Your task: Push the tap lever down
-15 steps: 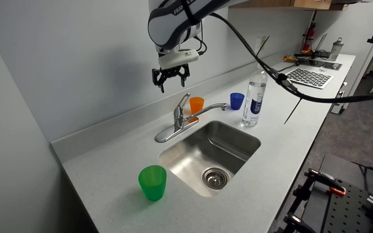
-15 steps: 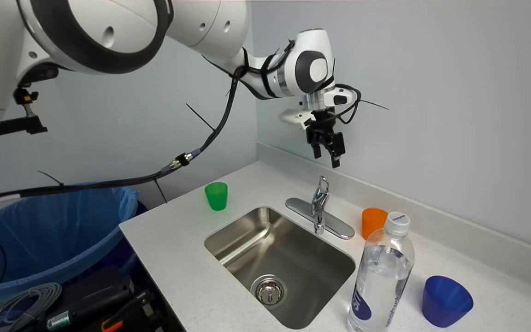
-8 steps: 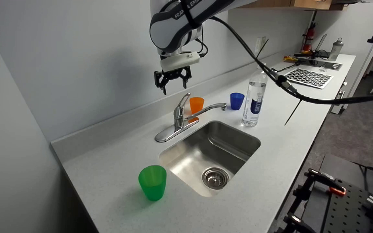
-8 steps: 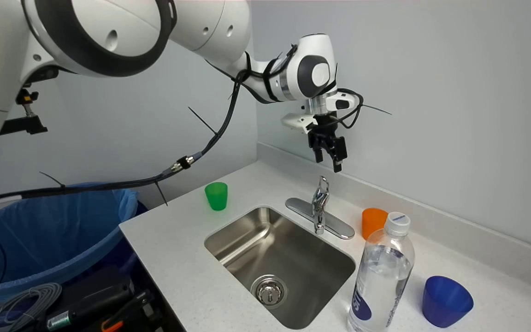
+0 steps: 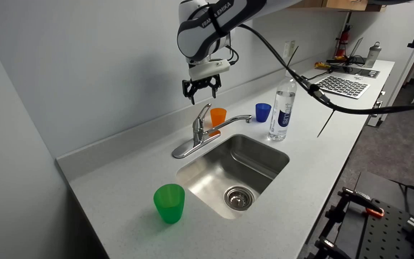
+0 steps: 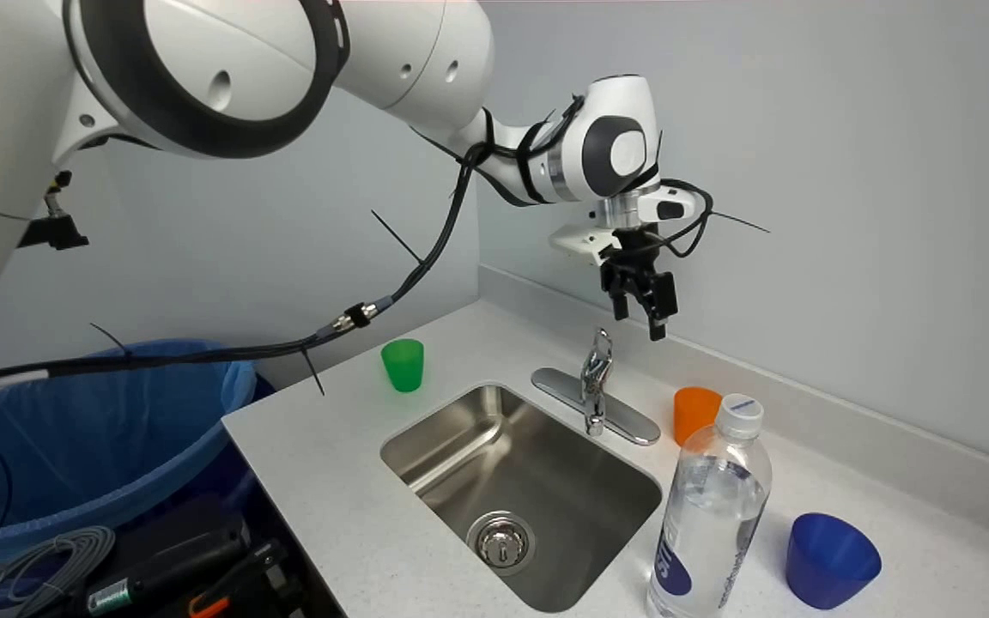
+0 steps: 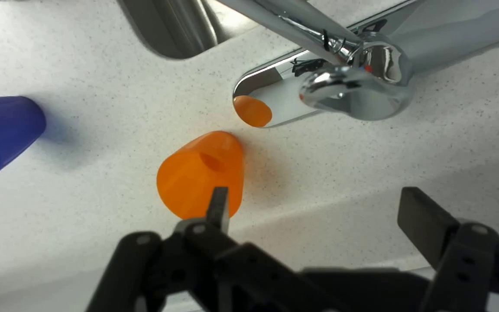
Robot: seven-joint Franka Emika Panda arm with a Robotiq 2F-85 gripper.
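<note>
Hovering near the tap lever (image 7: 364,102), the gripper (image 5: 203,100) points down; jaws spread.

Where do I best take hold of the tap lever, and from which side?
Probably by the slim free end of the tap lever, from above, with the jaws straddling it. That end slants up from the tap body, higher than the spout, so the way down looks clear. The open gripper isn't lined up: in the wrist view the lever lies outside the gap, so shift over first.
</note>
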